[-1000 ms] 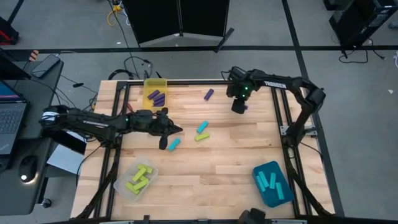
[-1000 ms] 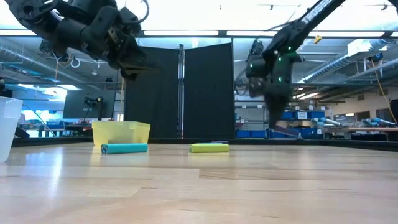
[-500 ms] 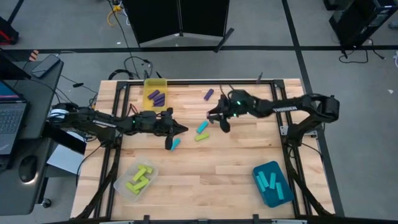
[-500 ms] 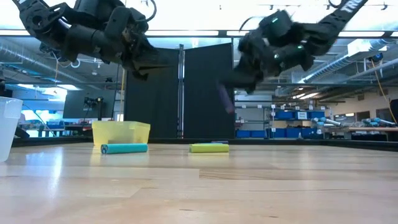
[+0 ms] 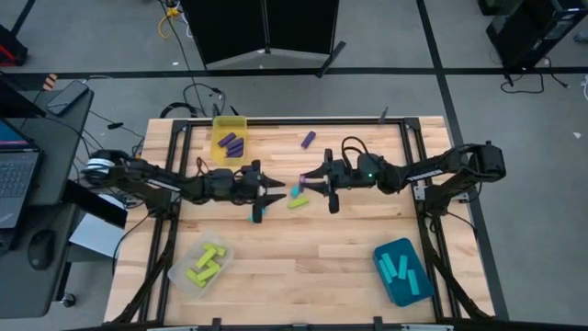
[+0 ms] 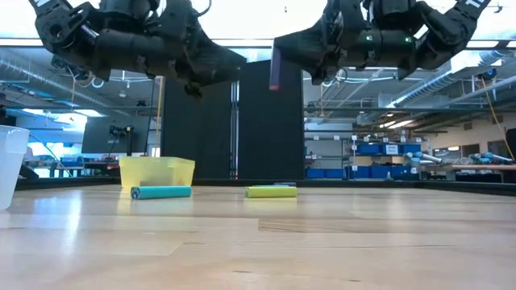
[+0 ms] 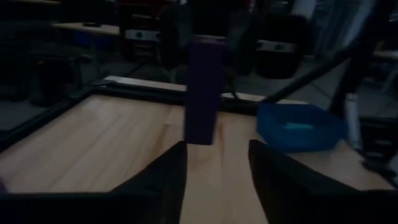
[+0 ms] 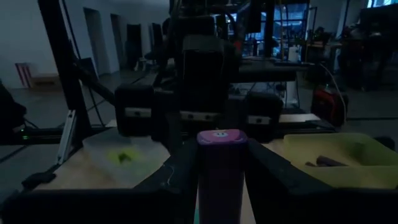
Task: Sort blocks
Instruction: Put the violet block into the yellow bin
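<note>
A purple block [image 6: 275, 66] is hanging upright in the air above the middle of the worktop [image 5: 312, 248], and the right gripper [image 5: 306, 180] is clamping it between its fingers [image 8: 267, 168], with the block's top end showing between them in the right wrist view. The left gripper [image 5: 278, 193] is pointing at it from the other side, its fingers [image 7: 168, 174] standing apart just short of the block without closing on it. Below the two grippers, a cyan block [image 5: 298, 190] and a yellow-green block [image 5: 296, 203] are lying near the worktop's centre, with another cyan block [image 5: 256, 213] just beside the left gripper. A second purple block [image 5: 308, 140] is lying near the far edge. The yellow bin [image 5: 230, 124] at the far edge is holding purple blocks, the clear bin [image 5: 220, 246] at the near left corner yellow-green ones, and the teal bin [image 5: 401, 290] at the near right corner cyan ones.
</note>
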`<state>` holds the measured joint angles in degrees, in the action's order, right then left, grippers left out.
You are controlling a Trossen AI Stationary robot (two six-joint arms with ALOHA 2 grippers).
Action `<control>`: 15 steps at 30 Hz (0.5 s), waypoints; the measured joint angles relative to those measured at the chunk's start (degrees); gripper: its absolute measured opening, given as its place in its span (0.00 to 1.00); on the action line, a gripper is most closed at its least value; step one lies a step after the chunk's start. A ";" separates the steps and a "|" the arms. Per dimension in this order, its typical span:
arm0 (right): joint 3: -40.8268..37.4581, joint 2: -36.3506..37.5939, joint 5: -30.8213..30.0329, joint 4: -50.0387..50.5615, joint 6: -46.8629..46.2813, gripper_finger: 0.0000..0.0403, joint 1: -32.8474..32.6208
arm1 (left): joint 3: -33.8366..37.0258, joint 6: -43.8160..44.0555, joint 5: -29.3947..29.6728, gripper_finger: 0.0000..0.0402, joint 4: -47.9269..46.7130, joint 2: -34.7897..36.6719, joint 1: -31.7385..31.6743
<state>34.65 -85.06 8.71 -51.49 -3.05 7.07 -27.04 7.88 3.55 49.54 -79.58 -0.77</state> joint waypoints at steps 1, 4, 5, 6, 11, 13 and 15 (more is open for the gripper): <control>0.00 0.00 -0.04 -0.30 0.00 0.28 -0.05 | -0.69 -0.21 1.42 0.47 -0.04 -0.83 0.19; 0.04 0.00 -0.15 -0.61 0.00 0.28 -0.21 | -2.78 -1.09 3.21 0.53 -0.34 -2.99 0.25; 0.07 0.00 -0.15 -0.65 -0.01 0.28 -0.23 | -3.55 -1.26 3.76 0.55 -0.31 -3.63 0.26; 0.07 0.00 -0.15 -0.66 -0.11 0.28 -0.28 | -4.45 -1.43 4.33 0.57 -0.04 -4.28 0.26; 0.07 -0.02 -0.15 -1.19 -0.15 0.28 -0.30 | -7.86 -1.96 4.51 0.61 -0.26 -7.23 0.26; 0.07 -0.02 -0.15 -1.46 -0.02 0.28 -0.30 | -9.32 -2.78 3.16 0.62 -0.31 -8.28 0.26; 0.07 -0.02 -0.15 -1.74 0.00 0.28 -0.30 | -10.32 -3.54 3.03 0.62 -0.25 -9.01 0.26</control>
<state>34.72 -85.08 8.56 -53.23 -3.05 6.76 -37.36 4.34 6.59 49.29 -88.59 -0.51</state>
